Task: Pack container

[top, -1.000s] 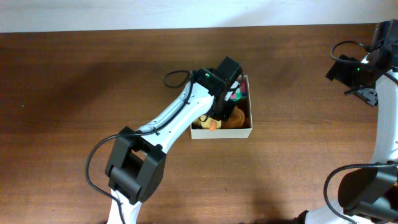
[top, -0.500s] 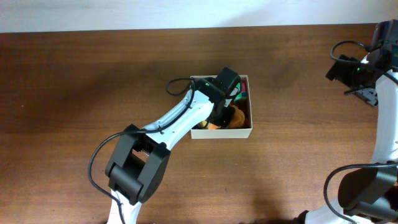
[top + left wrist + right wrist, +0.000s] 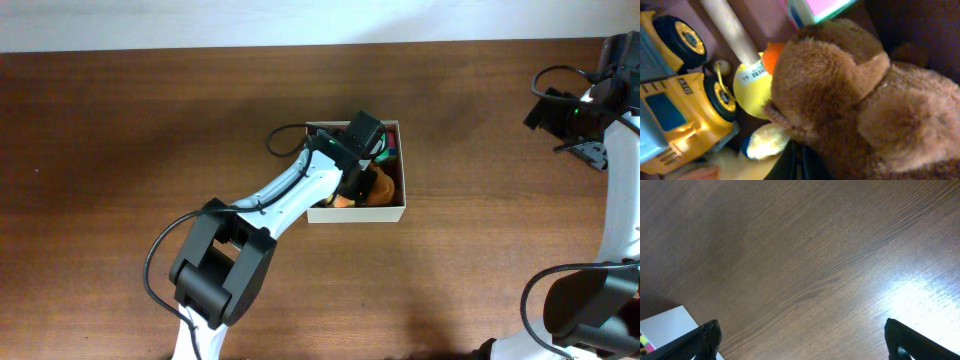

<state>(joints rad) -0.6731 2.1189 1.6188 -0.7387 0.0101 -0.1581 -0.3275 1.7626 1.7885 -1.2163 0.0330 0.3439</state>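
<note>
As my left arm slides a touch further over the container (image 3: 360, 213), mid-table, than a second ago, my left gripper (image 3: 799, 167) stays jaws together, nosed in between brown plush (image 3: 850, 100) and yellow truck (image 3: 675, 115). Likely settling toys, packing near done. Far right, my right gripper (image 3: 802, 340) hangs unchanged over the table (image 3: 815, 255), jaws wide apart and holding nothing.

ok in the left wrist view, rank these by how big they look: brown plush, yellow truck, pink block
1. brown plush, though it's closest to the lens
2. yellow truck
3. pink block, partly cut off by the frame
</note>
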